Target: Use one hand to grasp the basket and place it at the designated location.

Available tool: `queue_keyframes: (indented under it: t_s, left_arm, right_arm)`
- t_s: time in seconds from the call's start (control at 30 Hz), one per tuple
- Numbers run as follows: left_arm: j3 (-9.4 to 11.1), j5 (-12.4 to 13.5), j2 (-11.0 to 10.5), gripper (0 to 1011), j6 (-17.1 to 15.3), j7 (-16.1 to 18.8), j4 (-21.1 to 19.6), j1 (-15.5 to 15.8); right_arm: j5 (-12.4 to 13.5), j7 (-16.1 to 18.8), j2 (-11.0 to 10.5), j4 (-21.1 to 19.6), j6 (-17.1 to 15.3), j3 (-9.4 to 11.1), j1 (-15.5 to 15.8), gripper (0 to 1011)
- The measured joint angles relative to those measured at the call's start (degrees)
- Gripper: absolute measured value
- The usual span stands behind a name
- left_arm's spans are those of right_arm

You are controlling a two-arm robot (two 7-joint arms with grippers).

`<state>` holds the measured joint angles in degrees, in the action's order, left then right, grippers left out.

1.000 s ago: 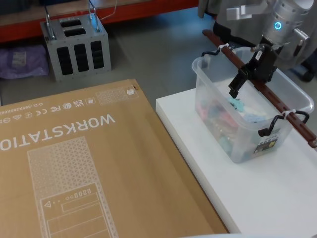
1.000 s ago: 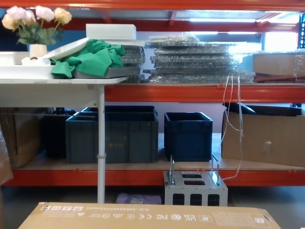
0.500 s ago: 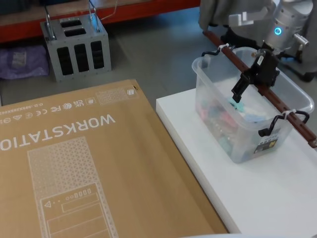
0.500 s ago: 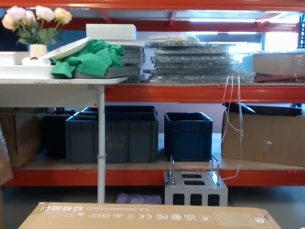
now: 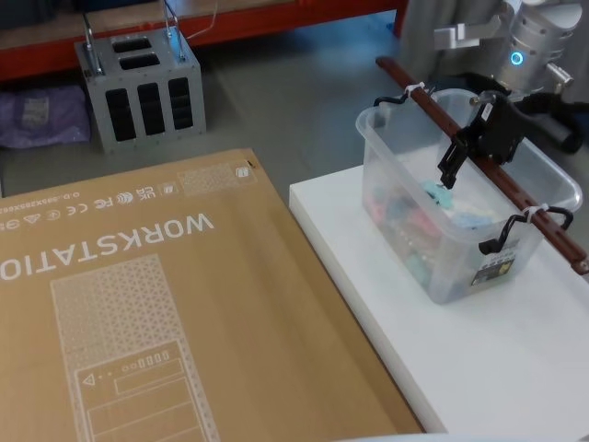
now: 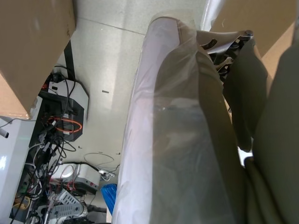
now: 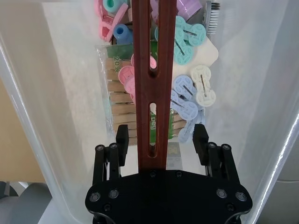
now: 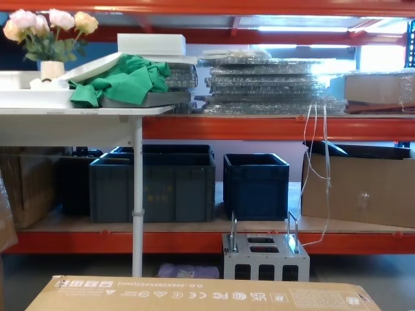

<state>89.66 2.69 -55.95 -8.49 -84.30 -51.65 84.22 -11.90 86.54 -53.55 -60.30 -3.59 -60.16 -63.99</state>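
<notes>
Translucent white plastic basket stands on the white table, towards its far right part, well clear of the near edge. Long red-brown bar handle runs slantwise across the open top, overhanging the rim at both ends; white zip ties fasten it, and a black hook curls down at the near corner. Right gripper hangs over the middle of the bar, black, reaching down from a silver-grey arm at the upper right. Right wrist view: right gripper straddles the bar handle, fingers spread wide, one on each side, a clear gap between each and the wood, so released, nothing grasped. Bar shows long slots down its length. Below it, on the basket floor, lie pastel plastic clips in pink, blue, teal and cream, and a clear pack of wooden clothes pegs. Left of the table, just beside it, a large flat cardboard box printed WORKSTATION. Grey metal box with two handles sits on the floor beyond. Chest view: same cardboard box along the bottom edge, grey metal box behind it, dark blue crates on the low orange shelf.
</notes>
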Motion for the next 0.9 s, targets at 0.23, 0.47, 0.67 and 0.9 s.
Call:
queue_keyframes:
  t_s: [0.23,0.47,0.67,0.9]
  left_arm:
    - [0.0,0.0,0.0,0,0.0,0.0,0.0,0.0]
    - [0.0,0.0,0.0,0,0.0,0.0,0.0,0.0]
    - [0.0,0.0,0.0,0,0.0,0.0,0.0,0.0]
    - [0.0,0.0,0.0,0,0.0,0.0,0.0,0.0]
  right_arm:
    - [-0.07,0.06,-0.01,-0.05,-0.01,-0.04,-0.02,669]
    - [-0.13,0.04,-0.05,-0.04,-0.01,-0.03,0.0,439]
    - [-0.13,0.03,-0.01,0.08,0.02,0.01,-0.01,239]
    - [-0.18,-0.11,0.0,0.22,0.35,0.08,-0.08,154]
